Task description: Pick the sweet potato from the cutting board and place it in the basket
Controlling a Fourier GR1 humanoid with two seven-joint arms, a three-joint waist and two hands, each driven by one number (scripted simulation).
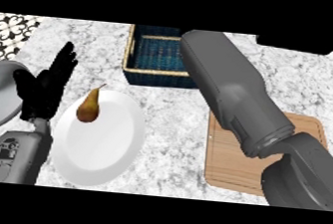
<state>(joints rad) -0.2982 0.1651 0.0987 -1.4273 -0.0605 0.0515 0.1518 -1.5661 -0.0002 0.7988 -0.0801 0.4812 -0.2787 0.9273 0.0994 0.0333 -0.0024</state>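
The right forearm (230, 89) reaches over the basket (155, 58) at the desk's far edge, hiding its hand and the sweet potato. The left hand (45, 91) rests open beside the plate (97, 138). The cutting board (231, 164) lies partly covered.

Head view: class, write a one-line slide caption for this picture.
Right forearm stretches over the cutting board to the basket; left hand rests open beside a pear on a white plate.

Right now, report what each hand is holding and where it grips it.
The left hand is open, fingers up, holding nothing. The right forearm reaches over the basket; its hand is hidden, so any hold cannot be told.
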